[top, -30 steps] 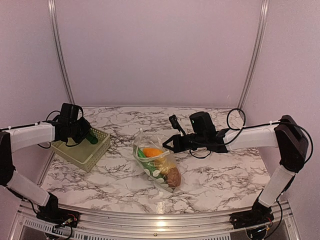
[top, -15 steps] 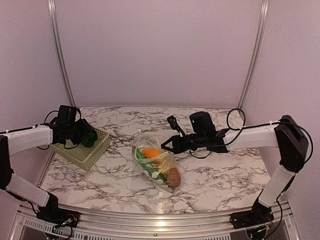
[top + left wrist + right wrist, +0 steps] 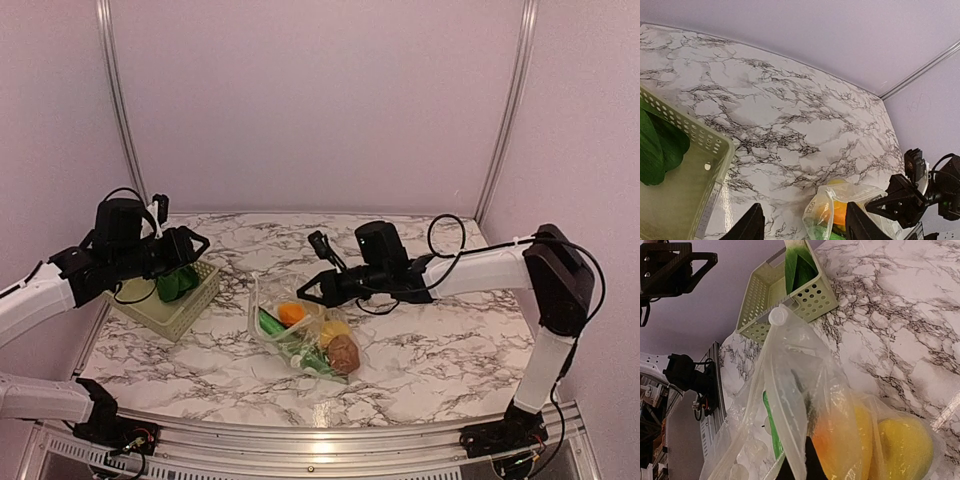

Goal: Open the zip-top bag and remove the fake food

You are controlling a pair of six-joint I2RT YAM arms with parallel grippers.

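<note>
While the right gripper [image 3: 306, 290] pinches the zip-top bag [image 3: 268, 322], fake food [image 3: 342, 352] inside, the left gripper [image 3: 192, 247] gapes empty above the basket [image 3: 150, 310] at the left edge of the counter [image 3: 440, 350].

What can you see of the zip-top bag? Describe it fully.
The zip-top bag is clear, crinkly plastic with white dots. It lies on the marble table, one edge lifted and pinched in the right gripper. Inside show an orange piece, yellow lemon, brown lump and green vegetable.
</note>
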